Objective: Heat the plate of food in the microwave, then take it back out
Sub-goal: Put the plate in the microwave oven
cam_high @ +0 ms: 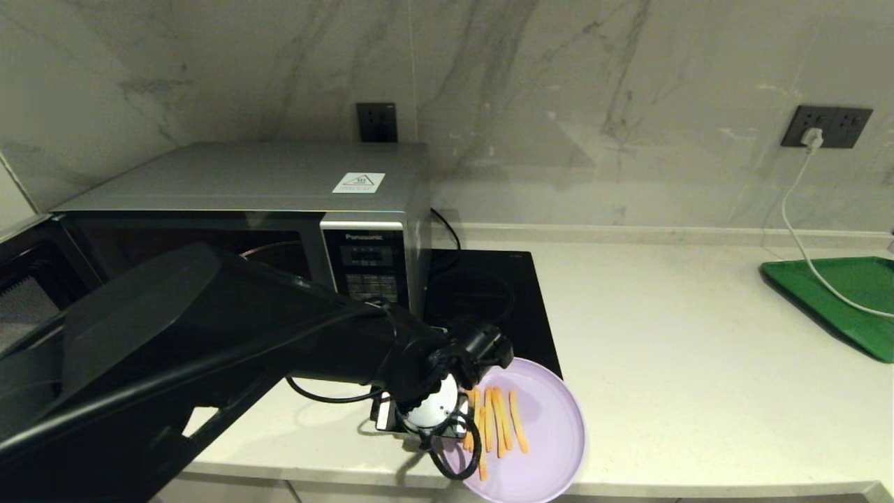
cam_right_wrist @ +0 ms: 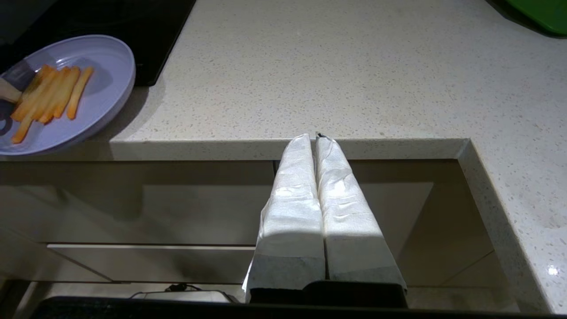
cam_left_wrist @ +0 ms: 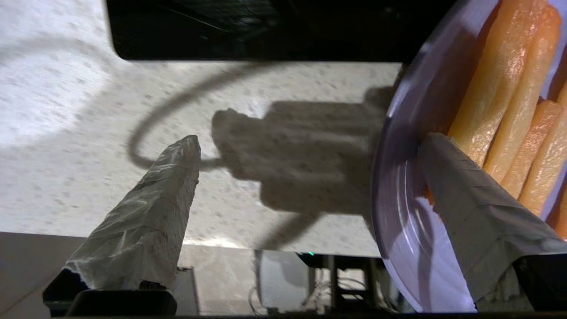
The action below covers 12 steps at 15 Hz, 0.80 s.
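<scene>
The lilac plate of food (cam_high: 545, 433) lies at the counter's front edge, partly overhanging it, with several orange fries (cam_high: 499, 419) on it. My left gripper (cam_high: 482, 374) is open at the plate's left rim. In the left wrist view one finger (cam_left_wrist: 469, 195) rests over the plate (cam_left_wrist: 398, 212) beside the fries (cam_left_wrist: 509, 88), and the other finger (cam_left_wrist: 164, 195) is over bare counter. The silver microwave (cam_high: 244, 181) stands at the back left, its door swung open to the left. My right gripper (cam_right_wrist: 315, 136) is shut and empty, below the counter's front edge.
A black induction cooktop (cam_high: 489, 293) lies between the microwave and the plate. A green tray (cam_high: 838, 293) sits at the far right, with a white cable (cam_high: 796, 216) running onto it from a wall socket. The counter's front edge (cam_right_wrist: 283, 148) is close to the plate.
</scene>
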Tool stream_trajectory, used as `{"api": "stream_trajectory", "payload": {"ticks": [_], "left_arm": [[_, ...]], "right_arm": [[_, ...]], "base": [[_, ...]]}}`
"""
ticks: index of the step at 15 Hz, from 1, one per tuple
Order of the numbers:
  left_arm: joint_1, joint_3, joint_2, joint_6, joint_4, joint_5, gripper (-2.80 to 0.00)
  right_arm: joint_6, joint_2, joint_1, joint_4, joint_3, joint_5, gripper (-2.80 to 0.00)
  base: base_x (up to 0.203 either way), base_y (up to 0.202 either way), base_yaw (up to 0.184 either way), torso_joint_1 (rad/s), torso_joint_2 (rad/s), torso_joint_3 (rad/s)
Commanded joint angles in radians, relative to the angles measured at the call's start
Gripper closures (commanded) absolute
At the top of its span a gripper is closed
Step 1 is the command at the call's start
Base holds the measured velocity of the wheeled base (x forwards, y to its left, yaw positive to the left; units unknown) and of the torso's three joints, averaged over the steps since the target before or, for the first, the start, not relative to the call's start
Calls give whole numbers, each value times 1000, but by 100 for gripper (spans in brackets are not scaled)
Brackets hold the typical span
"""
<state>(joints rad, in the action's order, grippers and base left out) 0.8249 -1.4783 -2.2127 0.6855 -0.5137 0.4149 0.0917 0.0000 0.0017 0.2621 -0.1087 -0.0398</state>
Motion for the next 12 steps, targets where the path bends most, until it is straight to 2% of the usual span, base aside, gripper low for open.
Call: {"api": "stream_trajectory", "payload": {"ticks": [1, 5, 7, 8, 12], "left_arm": [[0, 0, 8, 39, 2, -38, -280], [-16, 40, 8, 46, 48, -89, -280], [-18, 66, 5, 46, 69, -93, -280], [-18, 70, 4, 45, 69, -93, 0], [-18, 71, 4, 46, 70, -93, 0]], "right_arm": [[0, 0, 0, 2, 0, 0, 0], [0, 0, 0, 2, 0, 0, 0], [2, 0, 0, 2, 0, 0, 0], [0, 0, 1, 2, 0, 0, 0], [0, 0, 0, 2, 0, 0, 0]], "base": [[0, 0, 0, 0, 0, 0], [0, 0, 0, 0, 0, 0], [0, 0, 0, 0, 0, 0], [0, 0, 0, 0, 0, 0], [0, 0, 0, 0, 0, 0]]}}
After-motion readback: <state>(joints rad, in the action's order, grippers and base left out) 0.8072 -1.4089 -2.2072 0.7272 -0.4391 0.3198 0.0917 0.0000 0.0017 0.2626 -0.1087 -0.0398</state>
